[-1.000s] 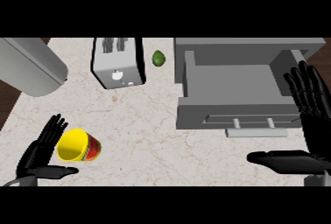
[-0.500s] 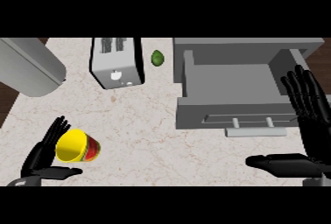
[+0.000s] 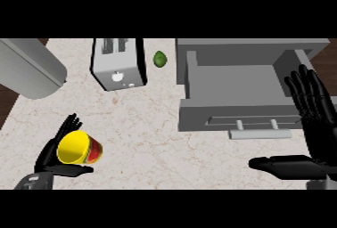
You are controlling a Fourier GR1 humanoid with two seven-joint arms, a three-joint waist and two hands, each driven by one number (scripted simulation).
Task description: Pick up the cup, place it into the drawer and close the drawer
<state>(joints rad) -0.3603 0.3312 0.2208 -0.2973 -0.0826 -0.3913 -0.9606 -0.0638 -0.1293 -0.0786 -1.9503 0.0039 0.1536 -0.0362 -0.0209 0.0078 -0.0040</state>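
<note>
Here's the yellow cup (image 3: 77, 148), lying tipped near the counter's (image 3: 145, 129) front-left corner, mouth facing up toward us and a red band showing on its outer side. The left hand (image 3: 58, 151) is right against it, straight fingers standing behind its left side and the thumb stretched flat under its front, so the hand cradles the cup without curling round it. Over by the right edge the drawer (image 3: 232, 95) stands pulled out and bare inside, its handle (image 3: 259, 133) facing the front. The right hand (image 3: 314, 116) rests open there, fingers up. At the back sit a toaster (image 3: 118, 63) and a small green fruit (image 3: 159, 58). For a good pick, I'd say wrap fingers and thumb round the cup's wall before lifting, then carry it high enough to clear the drawer's front panel.
</note>
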